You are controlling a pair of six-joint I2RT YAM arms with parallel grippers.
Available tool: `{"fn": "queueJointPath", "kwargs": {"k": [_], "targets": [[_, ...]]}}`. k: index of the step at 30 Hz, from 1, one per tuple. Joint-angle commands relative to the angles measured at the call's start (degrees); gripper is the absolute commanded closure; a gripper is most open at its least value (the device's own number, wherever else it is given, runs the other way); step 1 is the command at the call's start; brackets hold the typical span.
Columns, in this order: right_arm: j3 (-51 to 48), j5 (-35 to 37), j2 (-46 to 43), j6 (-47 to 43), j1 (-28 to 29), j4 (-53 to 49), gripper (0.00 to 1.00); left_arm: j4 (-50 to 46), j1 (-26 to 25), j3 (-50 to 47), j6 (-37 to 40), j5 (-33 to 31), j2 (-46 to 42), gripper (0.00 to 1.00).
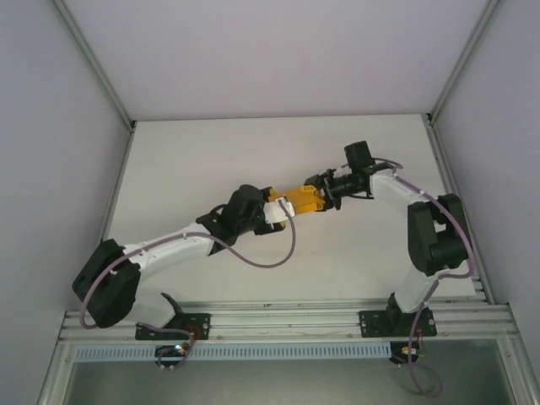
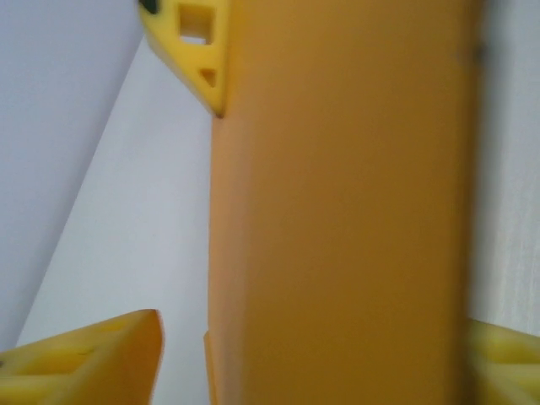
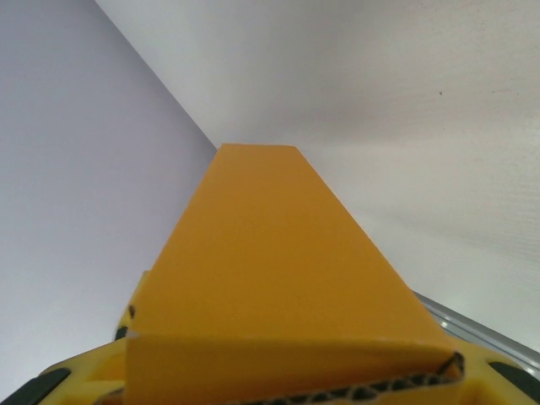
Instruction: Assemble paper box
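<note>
Paper box [image 1: 304, 197] in right hand [image 1: 324, 201]

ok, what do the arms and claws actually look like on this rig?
Left arm and right arm: white links with chunky black joint housings. A lilac cable loops loosely along each. Left claw and right claw have yellow plastic fingers. No markings legible.

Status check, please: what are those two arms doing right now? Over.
Right gripper clamped on one end of orange box. Left gripper open around other end, gap on one side. Nothing blocking.
</note>
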Motion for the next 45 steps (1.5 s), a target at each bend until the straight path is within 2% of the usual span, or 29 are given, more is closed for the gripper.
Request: {"fn": "queueJointPath", "kwargs": {"k": [1, 4, 7, 8, 10, 13, 14, 16, 18, 20, 22, 23, 25, 28, 29, 33, 38, 41, 45], "targets": [[1.0, -5.6, 1.1, 0.1, 1.3, -0.9, 0.58, -0.1, -0.4, 1.5, 0.3, 0.6, -0.1, 0.35], [0.7, -5.3, 0.6, 0.4, 1.2, -0.4, 0.53, -0.5, -0.3, 0.8, 0.9, 1.2, -1.4, 0.45], [-0.5, -5.8, -0.9, 2.4, 1.0, 3.4, 0.42, -1.6, 0.2, 0.8, 1.5, 0.9, -2.3, 0.55], [-0.7, -5.5, -1.3, 2.6, 0.9, 3.7, 0.34, -2.6, 0.5, 0.9, 1.8, 1.1, -2.5, 0.58], [-1.1, -4.3, -2.2, 2.1, 0.9, 3.9, 0.21, -4.1, 1.3, 1.6, 1.3, 1.4, -3.1, 0.60], [-1.5, -0.8, -4.4, 0.6, -0.3, 4.8, 0.17, -7.8, 2.5, 2.9, 0.8, 4.4, -4.1, 0.62], [-2.0, 1.5, -5.5, 0.1, -1.2, 5.6, 0.01, -10.0, 3.0, 3.5, 1.0, 5.6, -4.3, 0.62], [-3.0, 8.7, -8.4, -0.6, -3.3, 8.0, 0.00, -15.0, 4.2, 5.2, 1.2, 8.4, -4.1, 0.61], [-3.0, 18.2, -12.5, -6.8, -4.6, 9.2, 0.00, -21.1, 6.3, 7.5, 1.1, 12.5, -3.3, 0.61], [-0.1, 29.4, -16.3, -18.9, -4.4, 5.0, 0.00, -27.7, 9.6, 9.4, 1.5, 19.4, -2.1, 0.60], [1.4, 38.4, -19.2, -31.3, -3.2, 2.7, 0.00, -33.2, 11.5, 11.5, 1.7, 23.2, -0.4, 0.59], [0.5, 40.0, -21.9, -37.6, -2.9, 4.2, 0.00, -36.6, 12.1, 12.7, 2.8, 25.5, 0.6, 0.59], [-3.2, 39.0, -25.5, -43.1, -3.0, 9.2, 0.00, -41.3, 12.6, 14.4, 5.1, 27.4, 2.6, 0.58], [-8.7, 32.5, -29.9, -50.0, -3.2, 16.1, 0.00, -45.3, 12.8, 17.4, 5.7, 26.5, 6.5, 0.59], [-9.4, 28.2, -30.7, -53.5, -3.2, 16.7, 0.00, -46.8, 12.8, 18.6, 6.1, 26.6, 7.8, 0.58], [-6.8, 21.8, -30.7, -66.4, -1.7, 6.2, 0.00, -49.9, 13.3, 22.3, 7.4, 26.5, 12.5, 0.57], [-4.8, 25.3, -27.9, -76.3, 3.6, -3.7, 0.07, -54.1, 14.1, 27.0, 8.7, 26.6, 17.6, 0.58], [-3.2, 32.8, -23.8, -80.3, 9.4, -8.2, 0.14, -55.7, 14.2, 28.5, 9.4, 26.2, 19.2, 0.58], [-1.0, 39.7, -18.0, -82.3, 13.4, -10.9, 0.19, -56.2, 14.2, 29.0, 9.7, 26.4, 19.8, 0.58]]}}
